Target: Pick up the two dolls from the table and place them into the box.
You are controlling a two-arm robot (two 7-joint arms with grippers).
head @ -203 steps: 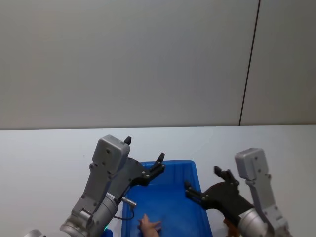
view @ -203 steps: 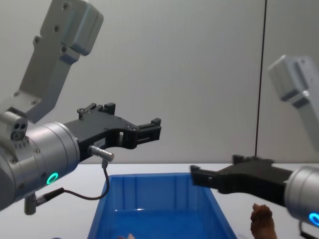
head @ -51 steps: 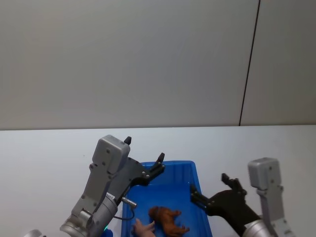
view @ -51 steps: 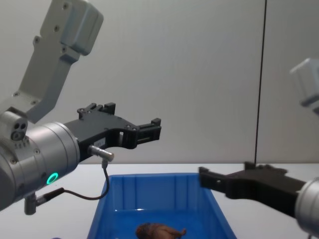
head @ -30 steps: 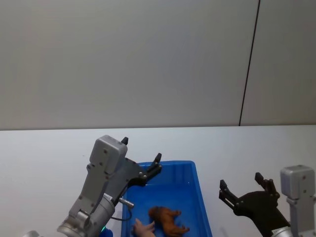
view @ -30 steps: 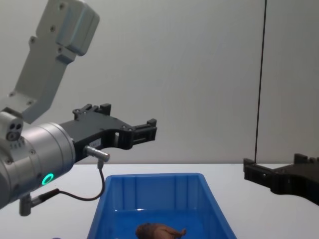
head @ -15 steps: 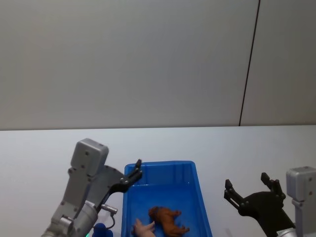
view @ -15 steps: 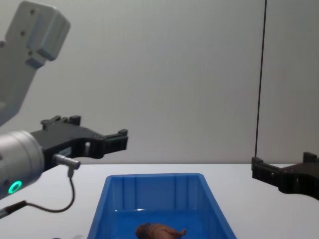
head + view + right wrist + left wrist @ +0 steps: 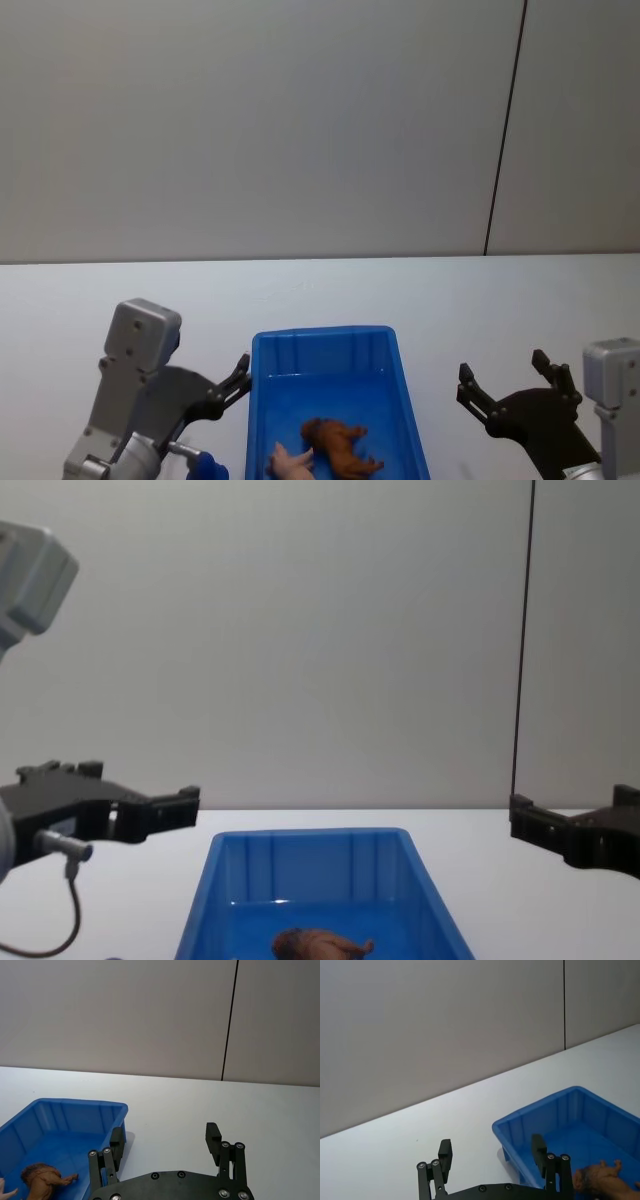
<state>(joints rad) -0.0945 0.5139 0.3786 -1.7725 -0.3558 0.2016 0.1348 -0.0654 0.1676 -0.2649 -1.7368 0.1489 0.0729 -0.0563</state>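
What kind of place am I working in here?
Probably a lab or test cell: a plain white table, a blank grey wall behind it, and a blue box holding a brown toy and a pink toy. The left gripper and right gripper hang open either side of it.

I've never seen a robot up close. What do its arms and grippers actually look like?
Both arms end in boxy light-grey housings, the left arm and the right arm. The left gripper and right gripper are matte black, flat and angular, with blocky jaws on linkages dotted with silver rivets. A metal-tipped black cable hangs by the left one.
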